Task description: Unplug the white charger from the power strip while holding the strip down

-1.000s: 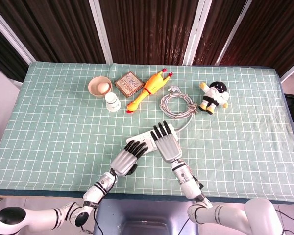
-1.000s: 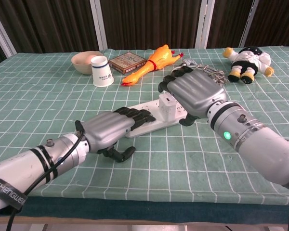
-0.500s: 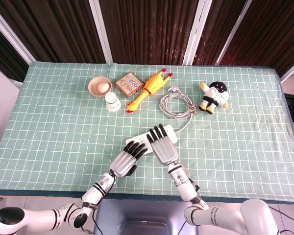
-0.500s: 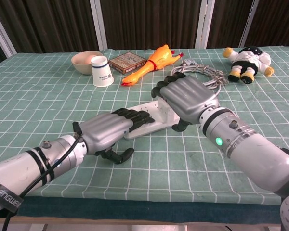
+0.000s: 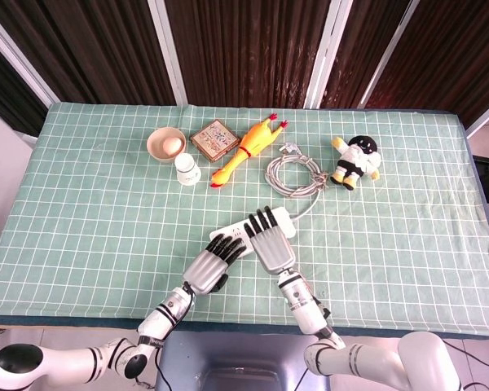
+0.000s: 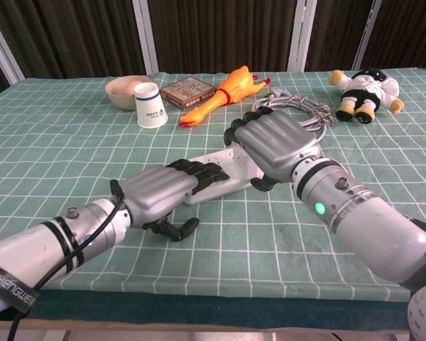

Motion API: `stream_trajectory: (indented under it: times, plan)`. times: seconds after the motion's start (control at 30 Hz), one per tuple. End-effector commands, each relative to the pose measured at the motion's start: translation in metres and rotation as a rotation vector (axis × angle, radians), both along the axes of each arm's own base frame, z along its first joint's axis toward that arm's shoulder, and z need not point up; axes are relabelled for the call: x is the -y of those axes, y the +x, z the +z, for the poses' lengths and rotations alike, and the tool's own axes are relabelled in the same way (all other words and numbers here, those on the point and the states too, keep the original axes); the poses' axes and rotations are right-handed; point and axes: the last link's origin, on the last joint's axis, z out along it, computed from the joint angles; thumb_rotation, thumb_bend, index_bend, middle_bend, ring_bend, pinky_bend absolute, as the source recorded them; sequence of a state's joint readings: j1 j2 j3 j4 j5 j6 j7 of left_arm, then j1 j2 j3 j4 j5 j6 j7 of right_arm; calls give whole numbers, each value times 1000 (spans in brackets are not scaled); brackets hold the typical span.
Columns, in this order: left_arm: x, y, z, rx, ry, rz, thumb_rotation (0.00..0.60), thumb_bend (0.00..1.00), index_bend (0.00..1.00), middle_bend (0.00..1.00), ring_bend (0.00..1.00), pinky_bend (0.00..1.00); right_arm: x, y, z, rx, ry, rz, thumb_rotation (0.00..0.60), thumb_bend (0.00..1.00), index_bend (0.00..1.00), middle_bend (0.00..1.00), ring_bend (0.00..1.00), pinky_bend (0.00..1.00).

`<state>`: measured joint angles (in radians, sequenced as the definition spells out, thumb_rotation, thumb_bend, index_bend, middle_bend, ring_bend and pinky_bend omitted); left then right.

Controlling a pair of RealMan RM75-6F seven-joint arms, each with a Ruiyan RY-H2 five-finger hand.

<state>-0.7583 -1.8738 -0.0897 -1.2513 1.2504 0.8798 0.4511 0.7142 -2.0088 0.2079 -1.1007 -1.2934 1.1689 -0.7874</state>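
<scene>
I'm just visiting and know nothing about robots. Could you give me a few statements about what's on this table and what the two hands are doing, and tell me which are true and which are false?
1. The left hand rests on the near end of the power strip. True.
2. The right hand is over by the doll. False: it covers the strip where the white charger sits.
3. The rubber chicken lies beside the small box. True.
4. The paper cup stands inside the bowl. False: it stands on the cloth beside it; the bowl holds an egg.
</scene>
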Motion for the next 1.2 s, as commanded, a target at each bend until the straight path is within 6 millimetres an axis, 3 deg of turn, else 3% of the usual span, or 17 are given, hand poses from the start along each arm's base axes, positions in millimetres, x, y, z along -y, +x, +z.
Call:
stream_trajectory:
  times: [0.03, 0.47, 0.77, 1.2]
  plan:
    - [0, 0, 0, 0, -1, 1, 569, 520, 0, 155, 96, 136, -1, 0, -1, -7, -1, -1, 600, 407, 460, 336, 247, 279]
    - [1, -1, -2, -11, -7, 0, 567, 520, 0, 156, 99, 136, -1, 1, -2, -3, -24, -2, 600, 424, 645, 454, 413, 430]
    - [2, 0, -3, -13, -8, -3, 564, 519, 0, 156, 99, 136, -2, 4, -3, 9, -32, 4, 600, 448, 773, 535, 521, 482]
    - [4, -2, -9, -30, -19, -6, 565, 518, 0, 156, 100, 141, -1, 8, -1, 74, -34, -9, 600, 451, 836, 578, 567, 509]
